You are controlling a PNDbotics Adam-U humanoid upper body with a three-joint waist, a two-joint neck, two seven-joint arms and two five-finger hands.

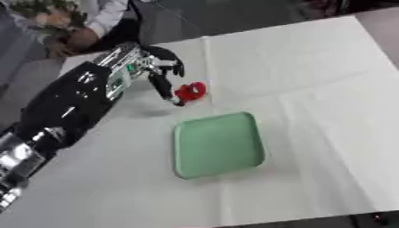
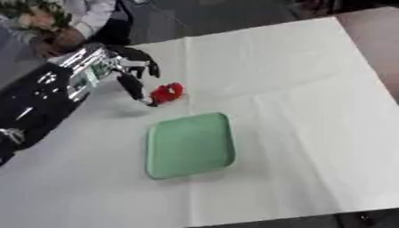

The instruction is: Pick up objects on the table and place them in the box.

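Left eye view: my left hand (image 1: pixel 160 71) beside red object (image 1: pixel 191 91) on table (image 1: pixel 311 89), fingers extended down, touching it, not visibly closed round it. Green tray (image 1: pixel 218 144) empty. Nothing placed yet; grasp and transfer remain.

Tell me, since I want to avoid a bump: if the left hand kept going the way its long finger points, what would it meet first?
The left hand points down toward the table, its fingertip beside the small red object. It would probably meet that object or the white tablecloth first; depth is unclear. The green tray lies farther on.
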